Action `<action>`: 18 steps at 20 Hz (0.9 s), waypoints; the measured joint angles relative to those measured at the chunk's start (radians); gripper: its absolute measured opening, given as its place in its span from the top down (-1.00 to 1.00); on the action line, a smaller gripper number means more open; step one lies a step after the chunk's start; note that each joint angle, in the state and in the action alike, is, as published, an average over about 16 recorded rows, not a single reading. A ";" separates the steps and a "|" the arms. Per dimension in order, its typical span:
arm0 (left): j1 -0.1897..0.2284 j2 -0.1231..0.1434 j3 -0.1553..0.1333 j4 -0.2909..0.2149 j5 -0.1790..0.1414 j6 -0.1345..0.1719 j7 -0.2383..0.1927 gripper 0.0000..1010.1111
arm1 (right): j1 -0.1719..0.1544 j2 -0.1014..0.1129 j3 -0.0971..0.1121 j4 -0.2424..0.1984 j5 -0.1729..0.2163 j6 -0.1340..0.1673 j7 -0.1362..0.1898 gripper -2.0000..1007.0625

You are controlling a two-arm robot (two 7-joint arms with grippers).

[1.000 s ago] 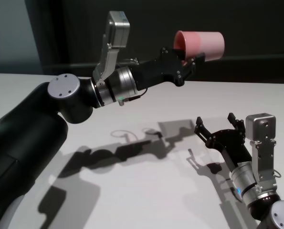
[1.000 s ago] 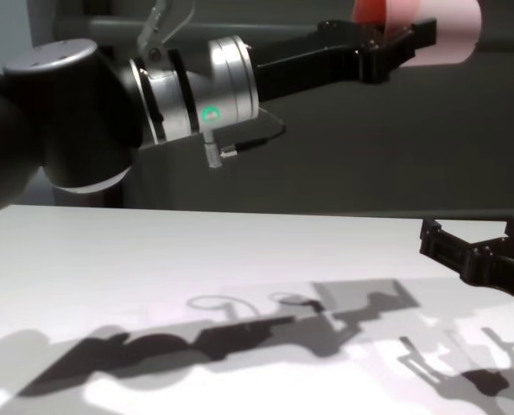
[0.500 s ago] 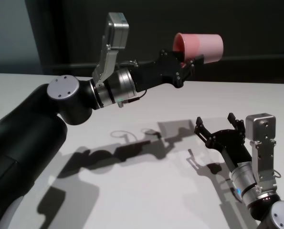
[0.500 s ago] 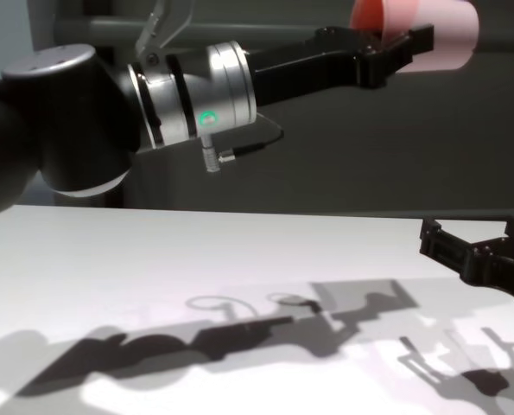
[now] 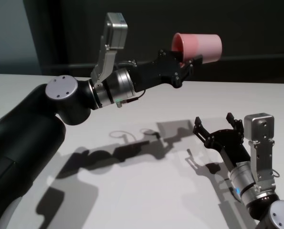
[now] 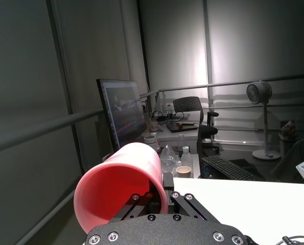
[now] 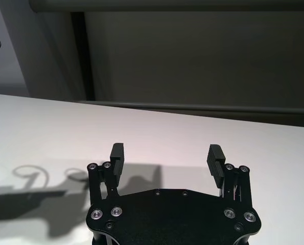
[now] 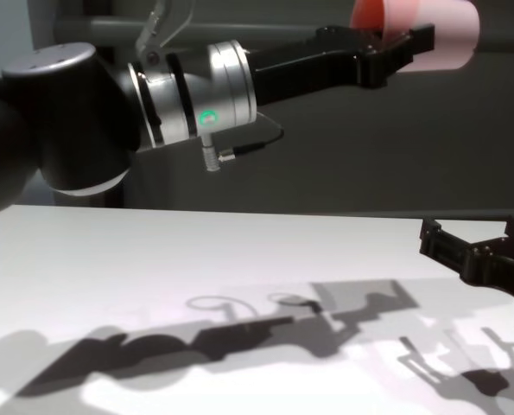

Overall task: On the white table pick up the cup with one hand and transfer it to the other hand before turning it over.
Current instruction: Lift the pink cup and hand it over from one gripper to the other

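High over the white table point(image 5: 132, 200), the left gripper point(image 5: 187, 64) holds the cup point(image 5: 199, 46) on its side, fingers clamped on the wall near the rim, w/ the pink tumbler well clear of the tabletop and its mouth turned back toward the arm. Left wrist view shows the cup point(image 6: 121, 186) pinched at the rim, one finger apparently inside the mouth, though that part sits mostly behind the gripper body. Chest view catches the same grip at the upper edge, cup point(image 8: 438, 30) partly cut off by the frame. Low on the robot's right, the right gripper point(image 5: 215, 131) hovers near the table, jaws spread wide, nothing btwn them; right wrist view confirms both fingers point(image 7: 117, 153) apart over bare tabletop. The two grippers are well apart, left far higher than right. Vs. a second ago: left arm has held still, cup along with it; right gripper has barely shifted. Grip and jaw spread unchanged.
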 joint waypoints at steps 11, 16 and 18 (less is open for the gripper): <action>0.000 0.001 0.001 -0.002 0.003 0.000 0.001 0.91 | -0.004 -0.001 0.007 -0.016 -0.002 -0.003 0.015 -0.99; 0.000 0.001 0.001 -0.002 0.003 0.000 0.002 0.91 | -0.016 -0.010 0.038 -0.046 0.053 -0.014 0.064 -0.99; 0.000 0.001 0.001 -0.002 0.003 0.000 0.002 0.91 | -0.023 -0.018 0.058 -0.058 0.098 -0.021 0.094 -0.99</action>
